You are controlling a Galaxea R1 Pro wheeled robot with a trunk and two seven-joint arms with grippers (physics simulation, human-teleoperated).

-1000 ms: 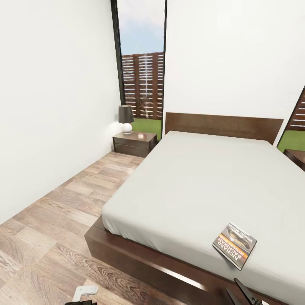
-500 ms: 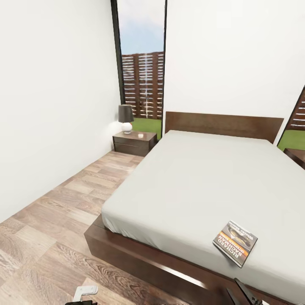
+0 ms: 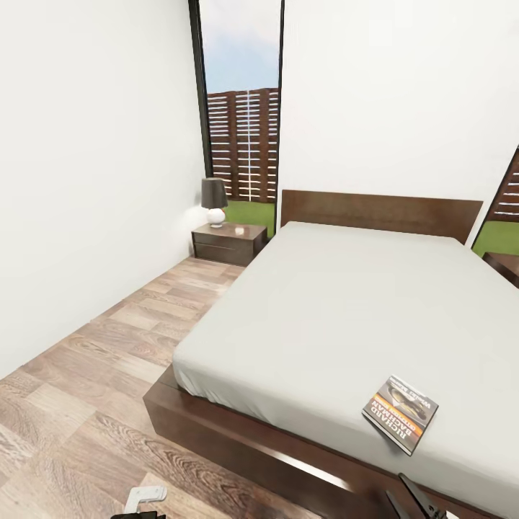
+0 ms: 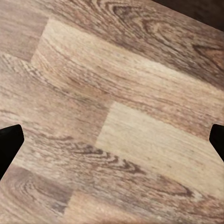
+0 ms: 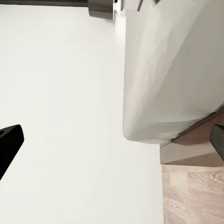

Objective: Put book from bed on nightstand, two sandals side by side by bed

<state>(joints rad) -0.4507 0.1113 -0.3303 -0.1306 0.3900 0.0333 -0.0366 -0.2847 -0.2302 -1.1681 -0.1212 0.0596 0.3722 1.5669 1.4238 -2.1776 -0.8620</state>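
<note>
Thin dark paperback book (image 3: pixel 400 414) w/ orange band is lying lower right on pale grey mattress of dark-framed bed (image 3: pixel 310 317); dark wooden nightstand (image 3: pixel 228 243) is sitting upper-left. Both pincers are gaping open, fingertips at wrist-view edges.

Bed (image 3: pixel 238 432): dark wood frame, plain headboard, smooth pale mattress. One book (image 3: pixel 400 414) lies flat on the mattress near its foot edge, toward the right corner, cover up. Nightstand (image 3: pixel 229 244): stands on the floor beside the bed's head corner, against the wall; a lamp (image 3: pixel 214 202) and a small object rest on its top. Floor (image 3: pixel 94 404): wood planks.
</note>
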